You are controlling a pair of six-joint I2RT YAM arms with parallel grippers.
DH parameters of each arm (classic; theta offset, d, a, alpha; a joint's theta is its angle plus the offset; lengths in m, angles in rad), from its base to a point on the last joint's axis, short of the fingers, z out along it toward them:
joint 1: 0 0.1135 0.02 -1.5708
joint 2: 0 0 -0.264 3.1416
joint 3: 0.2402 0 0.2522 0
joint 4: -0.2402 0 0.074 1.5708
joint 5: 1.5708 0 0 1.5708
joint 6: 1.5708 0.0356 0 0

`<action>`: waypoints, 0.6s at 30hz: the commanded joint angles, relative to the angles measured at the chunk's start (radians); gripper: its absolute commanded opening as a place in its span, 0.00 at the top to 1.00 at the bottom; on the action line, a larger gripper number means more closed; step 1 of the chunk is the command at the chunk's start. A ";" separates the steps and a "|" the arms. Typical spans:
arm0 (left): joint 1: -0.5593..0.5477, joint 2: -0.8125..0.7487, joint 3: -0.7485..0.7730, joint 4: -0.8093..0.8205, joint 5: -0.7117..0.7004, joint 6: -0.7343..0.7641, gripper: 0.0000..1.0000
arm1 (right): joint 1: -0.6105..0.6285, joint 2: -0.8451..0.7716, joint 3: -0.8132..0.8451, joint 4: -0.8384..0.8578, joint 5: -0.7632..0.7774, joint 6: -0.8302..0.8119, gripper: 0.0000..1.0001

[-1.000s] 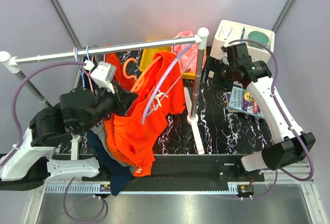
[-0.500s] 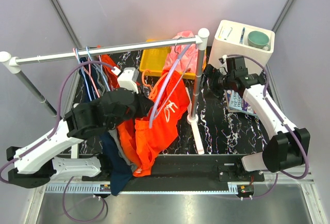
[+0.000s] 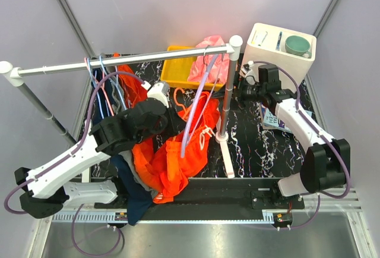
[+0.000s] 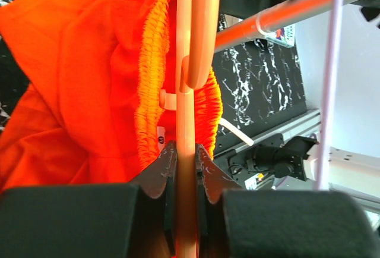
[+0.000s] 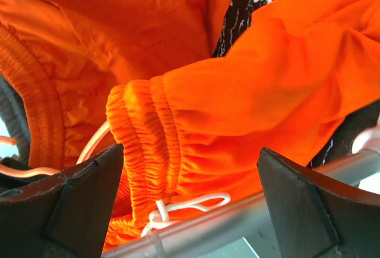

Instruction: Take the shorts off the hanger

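**Q:** Where are the orange shorts [image 3: 178, 154] seen?

**A:** They are pictured bunched in a loose heap below the rail [image 3: 119, 63], low over the dark marbled table [image 3: 261, 145]. Their gathered waistband is draped along a pale orange hanger [image 4: 185, 62]. The waistband and a knotted white drawstring [image 5: 178, 205] are shown close up in the right wrist view. The pink shorts [image 3: 214, 53] are seen well apart from them. They are laid in a yellow bin, behind the rail's right end.

**Q:** How are the claws held?

**A:** The left claw [image 4: 185, 157] is clamped tight on the hanger's thin bar, which is pinched between both fingers [image 4: 159, 172]. Orange cloth is seen just to their left. The right claw [image 5: 190, 154] is spread wide, with nothing gripped. The orange waistband is framed between its fingers [image 5: 83, 201], though whether it is touched cannot be told.

**Q:** What is shown around them?

**A:** A dark blue garment [image 3: 133, 195] is hung beneath the left arm. Spare hangers [image 3: 98, 76], pink and blue, are hooked on the rail's left part. A white box [image 3: 267, 47] with a green bowl [image 3: 297, 45] on it is set beyond the right arm. A book [image 3: 272, 117] is laid on the table just beside that arm.
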 commanded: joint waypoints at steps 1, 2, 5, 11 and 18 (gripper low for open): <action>0.020 -0.021 -0.004 0.114 0.078 -0.024 1.00 | 0.009 0.044 0.075 0.047 -0.082 -0.063 0.00; 0.023 -0.018 -0.004 0.116 0.084 -0.023 1.00 | 0.016 0.053 0.081 0.047 -0.086 -0.071 0.00; 0.037 -0.008 -0.006 0.125 0.107 -0.017 1.00 | 0.035 0.076 0.101 0.042 -0.114 -0.080 0.00; 0.077 0.025 0.004 0.127 0.171 0.003 1.00 | 0.054 0.082 0.110 0.024 -0.117 -0.115 0.00; 0.092 0.027 0.001 0.165 0.226 0.031 1.00 | 0.059 0.116 0.130 -0.063 -0.033 -0.143 0.01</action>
